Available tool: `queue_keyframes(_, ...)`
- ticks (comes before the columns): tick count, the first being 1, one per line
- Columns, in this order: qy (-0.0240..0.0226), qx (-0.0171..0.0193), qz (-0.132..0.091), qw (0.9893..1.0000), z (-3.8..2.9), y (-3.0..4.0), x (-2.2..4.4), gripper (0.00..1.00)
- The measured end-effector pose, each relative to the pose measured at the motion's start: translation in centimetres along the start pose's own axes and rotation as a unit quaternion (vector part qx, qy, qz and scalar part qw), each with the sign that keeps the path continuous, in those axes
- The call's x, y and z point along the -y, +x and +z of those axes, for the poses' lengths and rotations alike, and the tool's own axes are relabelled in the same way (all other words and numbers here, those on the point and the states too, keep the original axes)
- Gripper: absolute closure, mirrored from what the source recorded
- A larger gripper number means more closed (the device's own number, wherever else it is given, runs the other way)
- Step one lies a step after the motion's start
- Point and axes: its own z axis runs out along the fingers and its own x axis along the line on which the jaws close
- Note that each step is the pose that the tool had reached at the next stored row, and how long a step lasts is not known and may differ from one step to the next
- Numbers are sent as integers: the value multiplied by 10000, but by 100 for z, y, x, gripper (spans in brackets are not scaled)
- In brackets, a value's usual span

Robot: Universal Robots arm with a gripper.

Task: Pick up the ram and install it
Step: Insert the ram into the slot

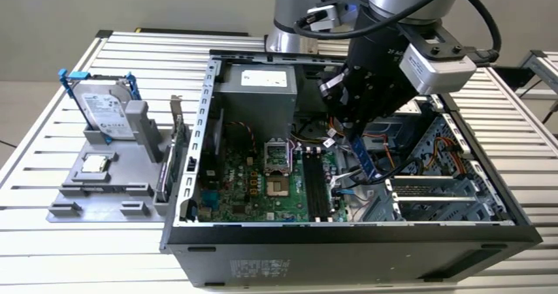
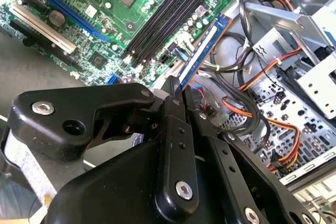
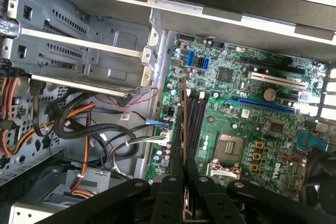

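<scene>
My gripper (image 1: pixel 356 137) is shut on the ram (image 1: pixel 366 158), a narrow blue stick that hangs edge-down inside the open computer case (image 1: pixel 488 232). The stick is above the cables, just to the exterior view's right of the black memory slots (image 1: pixel 315 186) on the green motherboard (image 1: pixel 235 189). In the second wrist view the ram (image 2: pixel 205 45) runs out from the gripper (image 2: pixel 178 85), alongside the slots (image 2: pixel 168 14) but off to one side. The first wrist view shows the ram (image 3: pixel 184 135) edge-on beside the slots (image 3: pixel 196 116), rising from the gripper (image 3: pixel 184 174).
Orange, black and white cables (image 1: pixel 388 157) and a metal drive cage (image 1: pixel 436 189) lie under and beside the ram. The processor socket (image 1: pixel 274 155) is near the slots. Outside the case, a grey fixture (image 1: pixel 96 189) carries a hard drive (image 1: pixel 106 108), a square chip (image 1: pixel 94 164) and an upright card (image 1: pixel 177 147).
</scene>
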Motion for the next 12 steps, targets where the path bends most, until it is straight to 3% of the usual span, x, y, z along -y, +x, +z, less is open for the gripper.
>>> queue_keyframes(12, 0, 0, 5, 10000, 44, 13, 20, 100)
